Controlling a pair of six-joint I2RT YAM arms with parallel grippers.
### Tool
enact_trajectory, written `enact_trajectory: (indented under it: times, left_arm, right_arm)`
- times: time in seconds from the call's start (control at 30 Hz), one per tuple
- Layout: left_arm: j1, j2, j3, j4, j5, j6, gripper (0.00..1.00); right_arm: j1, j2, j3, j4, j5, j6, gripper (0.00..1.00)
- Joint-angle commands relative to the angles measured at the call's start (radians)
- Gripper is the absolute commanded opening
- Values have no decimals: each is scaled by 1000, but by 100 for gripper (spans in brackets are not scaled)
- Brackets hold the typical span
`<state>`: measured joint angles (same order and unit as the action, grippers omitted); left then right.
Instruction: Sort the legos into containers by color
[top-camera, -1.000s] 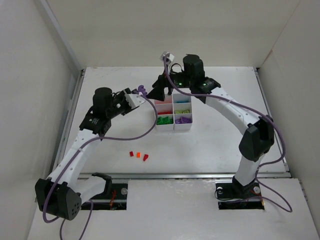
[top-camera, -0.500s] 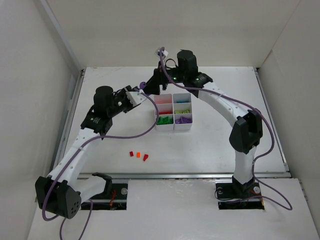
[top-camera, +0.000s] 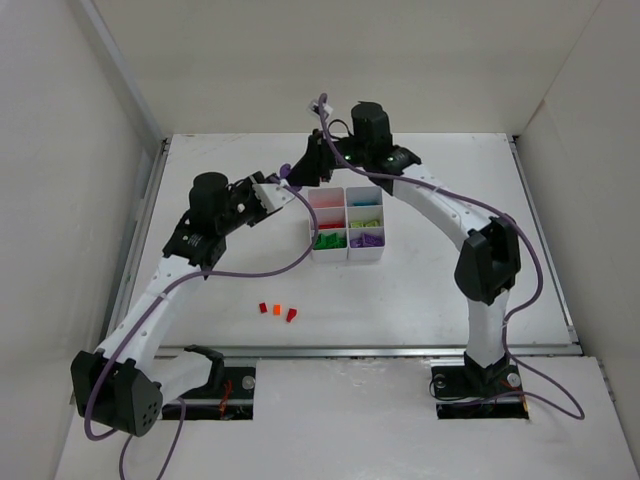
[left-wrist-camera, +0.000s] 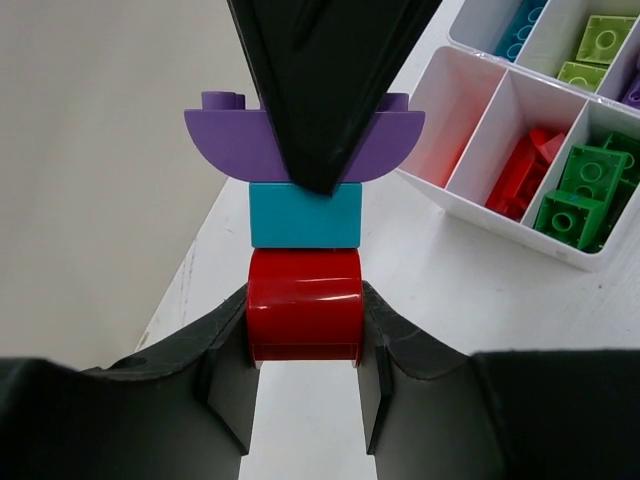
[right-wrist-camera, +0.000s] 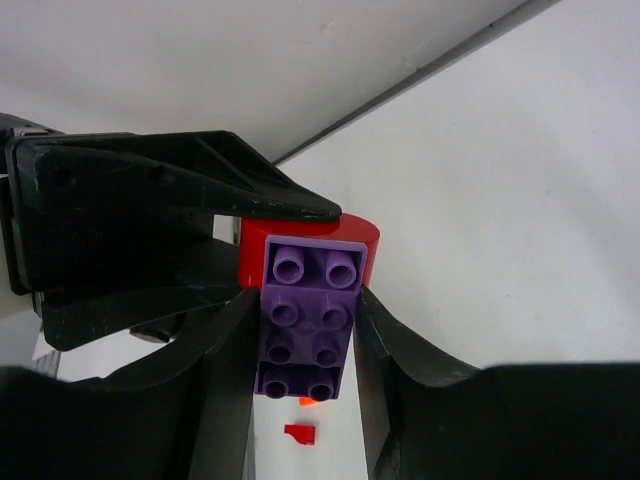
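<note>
Top view: the left gripper (top-camera: 284, 190) and right gripper (top-camera: 302, 172) meet at upper centre, just left of the white tray (top-camera: 346, 215); three loose legos (top-camera: 277, 311) lie at lower centre.

Left wrist view: its fingers (left-wrist-camera: 225, 370) clamp a red brick (left-wrist-camera: 305, 305) at centre, stacked under a cyan brick (left-wrist-camera: 305, 215) and a purple brick (left-wrist-camera: 225, 140).

Right wrist view: its fingers (right-wrist-camera: 225, 370) pinch the purple brick (right-wrist-camera: 305, 320) at centre.

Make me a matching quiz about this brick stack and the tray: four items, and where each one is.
Things:
1. purple brick
2. cyan brick
3. red round brick
4. green bricks

Places:
A. in a compartment of the tray
B. gripped by the left claw
C. gripped by the right claw
D. sandwiched between two other bricks

Pairs: 1-C, 2-D, 3-B, 4-A
</note>
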<state>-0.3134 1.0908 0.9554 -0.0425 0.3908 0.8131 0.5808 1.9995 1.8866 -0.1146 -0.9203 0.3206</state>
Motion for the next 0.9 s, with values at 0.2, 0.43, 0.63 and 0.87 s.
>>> enact_trajectory:
  times: [0.2, 0.43, 0.63, 0.87]
  left_arm:
    - [115, -5, -53, -31, -33, -48, 0]
    - [126, 14, -53, -42, -3, -103, 0]
    - [126, 35, -53, -88, 108, -118, 0]
    - [33, 118, -20, -100, 180, -107, 0]
  right_arm:
    - [-97, -152, -219, 50, 107, -51, 0]
    - [-137, -228, -302, -130, 282, -188, 0]
    - [-137, -232, -281, -296, 374, -296, 0]
    - [-200, -321, -363, -228, 481, -239, 0]
